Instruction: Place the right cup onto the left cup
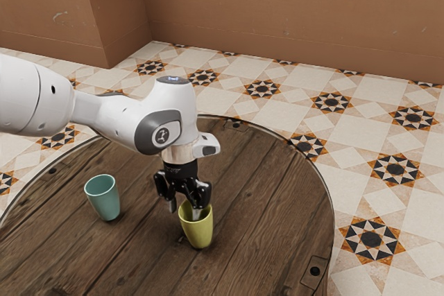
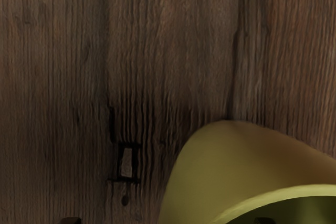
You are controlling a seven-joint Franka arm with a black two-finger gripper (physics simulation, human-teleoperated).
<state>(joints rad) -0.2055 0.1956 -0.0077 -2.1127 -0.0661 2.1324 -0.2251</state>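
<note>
Tool (image 1: 184, 213) with its fingers apart, set astride the rim of the yellow cup (image 1: 197, 233), one fingertip outside the wall on the side toward the teal cup (image 1: 105, 202), the other over or within the mouth. We take the yellow cup, at the exterior view's right, for the one to be moved, and the teal cup for the one to receive it. The yellow cup stands upright on the surface (image 1: 272, 202), its long axis vertical, its body mostly beyond the tool as seen from the teal cup. The governing relation is therefore the wall between the two fingers: closing should pinch that wall, after which we would lift straight up and carry toward the teal cup. Pinched on one side only, the cup may swing or tilt, we judge.

Both cups are smooth, opaque and tapered, narrower at the foot, so nesting seems feasible. The teal cup, also upright, is well apart from the yellow one. Around the yellow cup, the surface is dark, grained planking; near it lies a small dark-edged mark (image 2: 126, 162).
</note>
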